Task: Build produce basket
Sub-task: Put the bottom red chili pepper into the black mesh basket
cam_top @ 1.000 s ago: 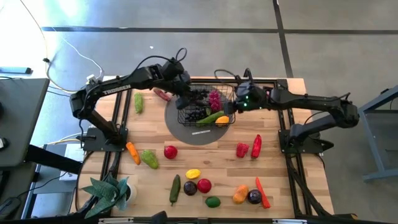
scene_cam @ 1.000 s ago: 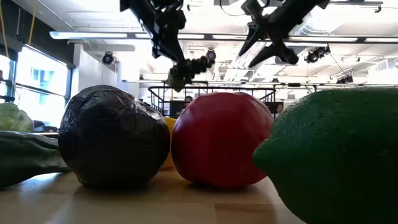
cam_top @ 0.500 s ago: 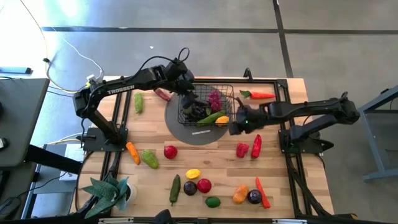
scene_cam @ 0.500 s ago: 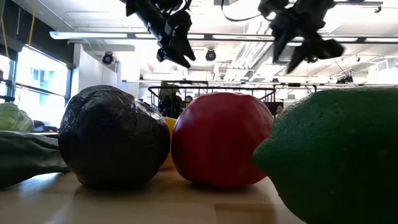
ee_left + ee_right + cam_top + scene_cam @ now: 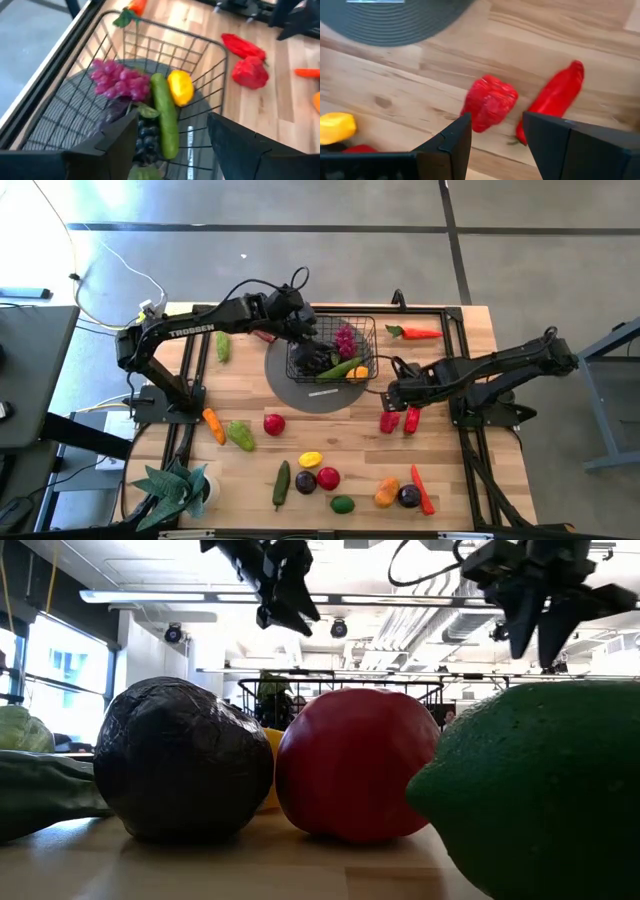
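While open, right hand (image 5: pixel 492 145) hovers above red pepper (image 5: pixel 489 102).

Worktop (image 5: pixel 330 435): pale wood planks, visible grain, satin finish. Basket (image 5: pixel 165 47): thin black metal wire, matt. Round mat (image 5: pixel 395 22) under it: dark grey, finely ribbed. Red peppers (image 5: pixel 490 102): plastic-looking, lumpy, slight sheen. Cucumber (image 5: pixel 165 117): smooth, glossy green. Grapes (image 5: pixel 120 80): bumpy, matt purple. Claws: dark matt plastic.

My right gripper (image 5: pixel 396 393) has swung from the basket (image 5: pixel 333 350) to the red pepper (image 5: pixel 389 420), fingers spread. The dark grapes (image 5: pixel 312 360) left my left gripper (image 5: pixel 305 330) and lie in the basket beneath it.
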Controlling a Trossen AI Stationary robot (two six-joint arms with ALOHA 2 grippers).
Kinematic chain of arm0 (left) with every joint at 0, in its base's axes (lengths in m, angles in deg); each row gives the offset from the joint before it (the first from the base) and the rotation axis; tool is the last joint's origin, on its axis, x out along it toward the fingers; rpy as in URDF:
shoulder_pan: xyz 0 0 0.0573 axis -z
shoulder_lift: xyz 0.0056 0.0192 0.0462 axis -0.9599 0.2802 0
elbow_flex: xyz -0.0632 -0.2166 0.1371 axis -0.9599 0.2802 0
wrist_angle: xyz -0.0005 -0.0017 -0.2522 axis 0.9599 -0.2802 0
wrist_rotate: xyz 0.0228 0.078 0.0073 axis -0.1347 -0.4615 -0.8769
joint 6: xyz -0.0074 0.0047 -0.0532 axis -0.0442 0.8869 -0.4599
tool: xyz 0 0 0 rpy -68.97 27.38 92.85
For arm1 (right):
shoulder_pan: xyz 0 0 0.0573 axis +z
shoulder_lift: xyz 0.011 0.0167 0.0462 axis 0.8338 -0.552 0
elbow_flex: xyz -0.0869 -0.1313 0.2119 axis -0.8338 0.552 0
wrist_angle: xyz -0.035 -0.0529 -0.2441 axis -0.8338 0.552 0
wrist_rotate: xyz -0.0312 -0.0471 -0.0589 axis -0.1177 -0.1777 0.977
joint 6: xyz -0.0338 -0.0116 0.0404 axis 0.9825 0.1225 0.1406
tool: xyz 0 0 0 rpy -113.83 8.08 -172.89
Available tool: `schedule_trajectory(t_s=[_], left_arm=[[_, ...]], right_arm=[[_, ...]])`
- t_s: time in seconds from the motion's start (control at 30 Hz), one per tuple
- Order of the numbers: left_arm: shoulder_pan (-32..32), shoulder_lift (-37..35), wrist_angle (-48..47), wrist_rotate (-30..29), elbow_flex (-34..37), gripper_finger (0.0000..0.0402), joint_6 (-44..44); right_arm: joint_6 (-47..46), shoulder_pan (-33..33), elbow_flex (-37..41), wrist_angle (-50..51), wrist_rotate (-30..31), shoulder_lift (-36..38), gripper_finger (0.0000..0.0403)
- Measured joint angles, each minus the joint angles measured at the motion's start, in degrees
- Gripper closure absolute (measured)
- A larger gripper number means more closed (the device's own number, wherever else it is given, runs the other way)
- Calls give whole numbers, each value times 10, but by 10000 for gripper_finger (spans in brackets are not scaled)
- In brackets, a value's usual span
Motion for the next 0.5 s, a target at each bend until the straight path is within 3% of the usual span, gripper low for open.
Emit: schedule_trajectory(t_s=[0.5], left_arm=[[63, -22, -6, -3, 0, 176, 0]], right_arm=[[-74, 96, 0, 33, 18, -8, 232]])
